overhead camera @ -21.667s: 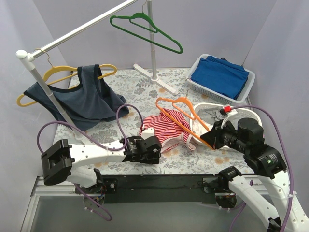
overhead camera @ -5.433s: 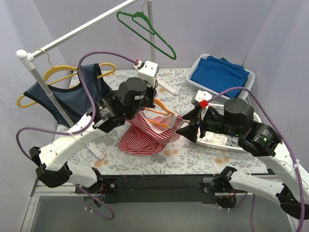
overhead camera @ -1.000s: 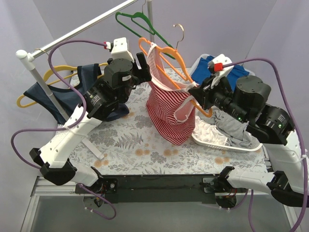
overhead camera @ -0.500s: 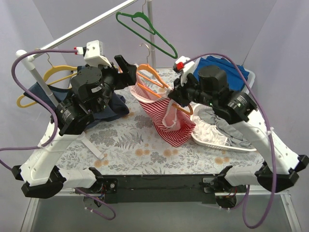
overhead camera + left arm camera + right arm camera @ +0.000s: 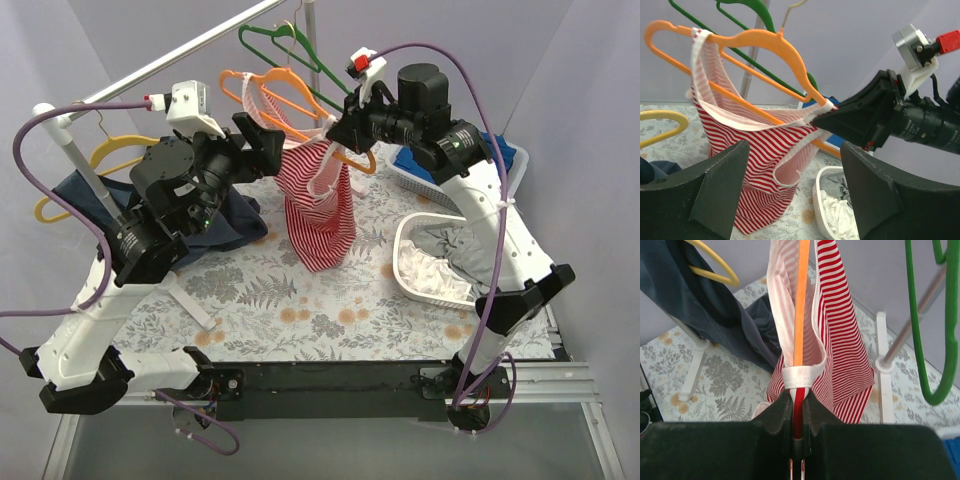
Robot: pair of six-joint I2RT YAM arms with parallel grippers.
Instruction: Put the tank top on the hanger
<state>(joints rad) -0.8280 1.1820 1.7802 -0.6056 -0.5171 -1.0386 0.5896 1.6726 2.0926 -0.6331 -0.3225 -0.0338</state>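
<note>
The orange hanger hangs in the air near the rail, with the red-and-white striped tank top draped from it, a strap over each arm. My right gripper is shut on the hanger's right end, just below the white strap loop. In the right wrist view the hanger runs straight up from the jaws, and the top hangs on both sides. My left gripper is open and empty, just left of the top. In the left wrist view its fingers frame the top without touching it.
The green hanger hangs on the grey rail right behind the orange one. A navy tank top on a yellow hanger hangs at the left. A white basket of clothes and a basket of blue cloth stand at the right.
My right gripper has lifted the hanger and top higher and further back, towards the rail and green hanger. My left gripper has moved up from near the table, open.
</note>
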